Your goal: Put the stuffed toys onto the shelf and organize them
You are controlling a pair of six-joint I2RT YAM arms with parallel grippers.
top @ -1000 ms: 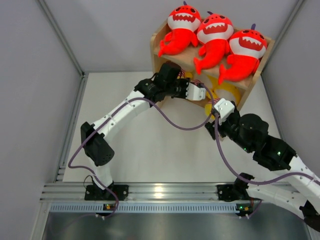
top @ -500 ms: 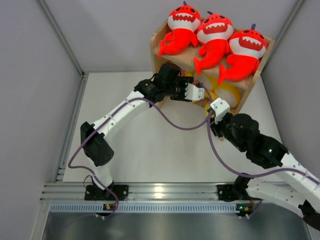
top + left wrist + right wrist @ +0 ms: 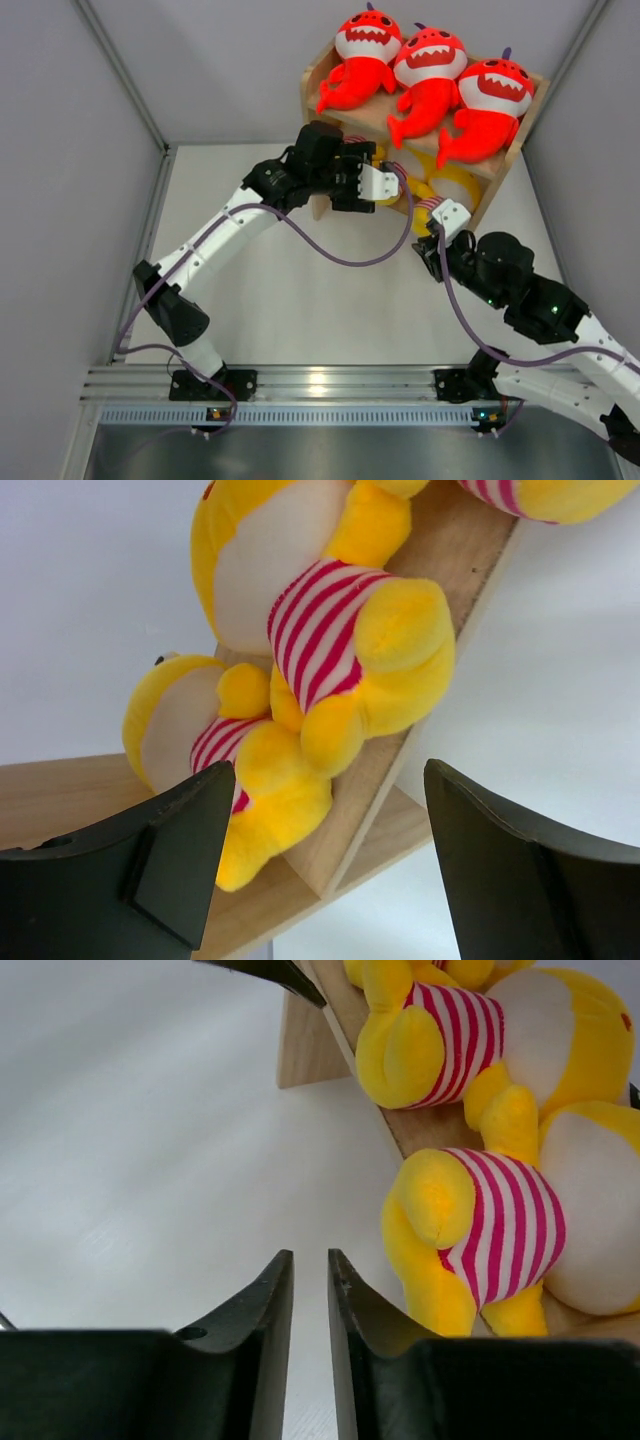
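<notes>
Top external view showed the shelf (image 3: 312,90) at 1 o'clock on the worktop (image 3: 290,300). Three red-orange sharks (image 3: 430,70) lay side by side on its upper tier. The yellow toys (image 3: 455,185) sat on the lower tier, partly hidden by both arms. Left wrist view: left fingers (image 3: 180,860) were spread wide and held nothing, with two yellow toys just beyond at 12 o'clock. Right wrist view: right fingers (image 3: 255,1360) stood a narrow slit apart, empty, with two yellow toys at 2 o'clock. Markings seen: red-and-white shirt stripes, white shark teeth.
</notes>
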